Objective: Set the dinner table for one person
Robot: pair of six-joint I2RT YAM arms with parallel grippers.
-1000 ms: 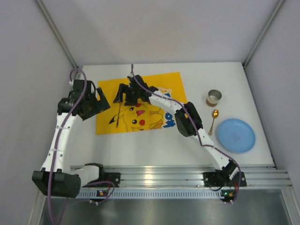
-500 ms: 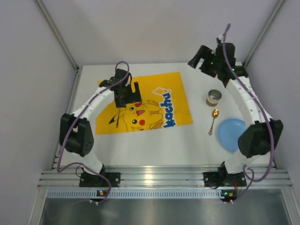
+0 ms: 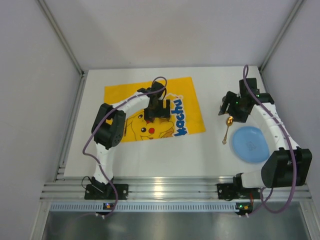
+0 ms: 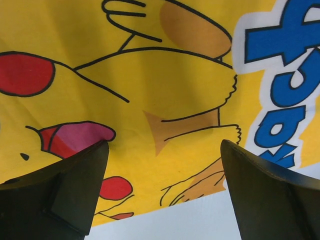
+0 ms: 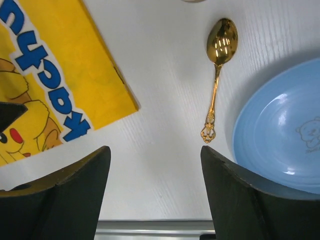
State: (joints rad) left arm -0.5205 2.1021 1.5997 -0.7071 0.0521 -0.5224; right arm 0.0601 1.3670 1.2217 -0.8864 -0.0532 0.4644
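The white dinner table (image 3: 165, 155) carries a yellow Pikachu-print mat (image 3: 120, 97) at the back left. My left gripper (image 3: 159, 112) hovers open and empty over the mat's middle. In the left wrist view (image 4: 165, 190) the mat (image 4: 165, 90) fills the frame, with bare table (image 4: 165, 220) below it. My right gripper (image 3: 231, 107) is open and empty at the back right, just behind a gold spoon (image 3: 227, 131). A blue plate (image 3: 252, 144) lies to the spoon's right. The right wrist view (image 5: 155, 190) shows the spoon (image 5: 218, 75), the plate (image 5: 280, 130) and the mat's corner (image 5: 65, 65).
The metal cup seen earlier is hidden under my right gripper. Grey walls enclose the table on three sides. An aluminium rail (image 3: 170, 187) with both arm bases runs along the near edge.
My left gripper moved right from the mat's left edge to its middle. My right arm left the mat, swung to the back right corner, then came down over the cup.
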